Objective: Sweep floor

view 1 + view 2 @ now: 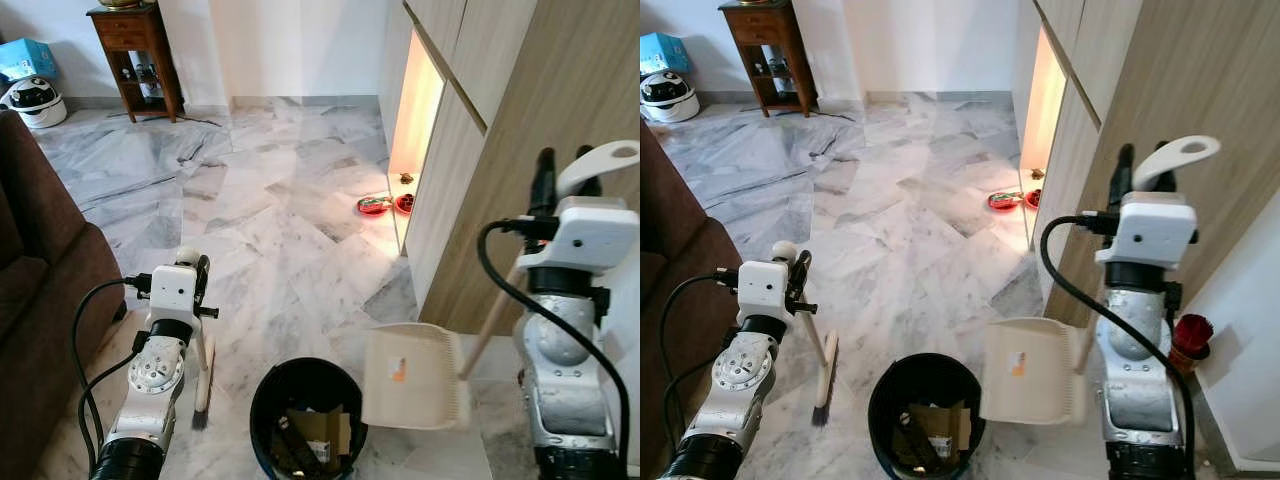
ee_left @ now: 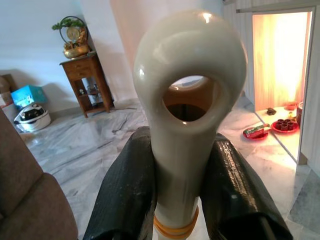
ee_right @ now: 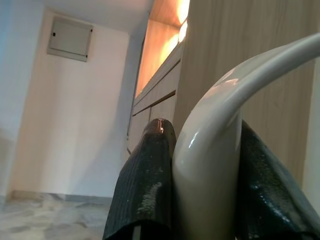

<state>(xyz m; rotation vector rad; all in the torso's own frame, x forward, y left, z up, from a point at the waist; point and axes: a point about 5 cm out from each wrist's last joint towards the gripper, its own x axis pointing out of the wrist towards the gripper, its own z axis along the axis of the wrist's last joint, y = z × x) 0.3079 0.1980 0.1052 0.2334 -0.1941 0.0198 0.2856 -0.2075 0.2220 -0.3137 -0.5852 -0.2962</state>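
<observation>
Dustpan (image 1: 412, 375): my right gripper (image 1: 565, 180) is clamped on the looped top of its long handle, black fingers (image 3: 145, 185) pressed to either side. I hold it high so the pan hangs over the rim of the bin, tilted, which I judge is for tipping sweepings in.
Bin (image 1: 268, 400): black, round, on the marble floor (image 1: 270, 200) between my arms; cardboard scraps lie inside. It sits close so the pan needs little travel.
Broom (image 1: 203, 385): my left gripper (image 1: 200, 275) grips it just under the ringed end of the handle, fingers (image 2: 125, 195) closed tight on the shaft. Bristles rest on the floor just left of the bin, shaft near upright, parked out of the pan's way.
Progress: looks like the emptying step; whether the pan has anything in it I cannot tell.
Surroundings: brown sofa (image 1: 40, 290) at my left, wooden cabinet (image 1: 490, 120) at my right with a lit niche, red dishes (image 1: 385, 204) on the floor by it.
Risk: pan edge is close to the bin rim; a bump could tip it.
</observation>
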